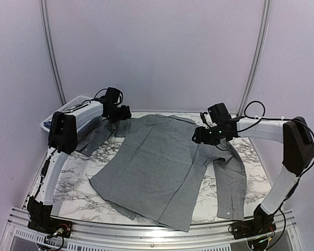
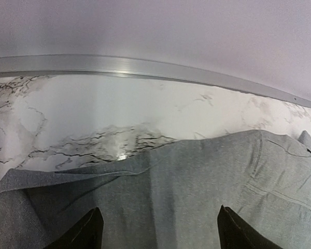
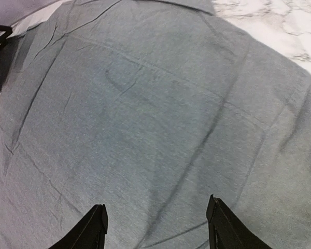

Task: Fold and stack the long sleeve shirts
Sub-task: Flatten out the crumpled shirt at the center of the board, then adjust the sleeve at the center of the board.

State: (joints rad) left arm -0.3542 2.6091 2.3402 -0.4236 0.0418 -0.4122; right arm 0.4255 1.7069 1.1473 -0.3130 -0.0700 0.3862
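A plain mid-grey long sleeve shirt point(image 1: 157, 167) lies spread back-up on the marble table, collar at the far side, one sleeve running down the right, the other toward the far left. My left gripper point(image 1: 123, 113) is open and empty over the shirt's far left shoulder; in its wrist view point(image 2: 155, 228) grey cloth point(image 2: 197, 187) shows between the spread fingers. My right gripper point(image 1: 200, 135) is open and empty over the right shoulder; its wrist view point(image 3: 155, 225) shows mostly shirt back point(image 3: 155, 114).
A white slatted basket point(image 1: 68, 112) stands at the far left corner, partly behind the left arm. A metal rail point(image 2: 145, 67) edges the table's far side below the pale wall. Bare marble point(image 1: 73, 183) shows left of the shirt.
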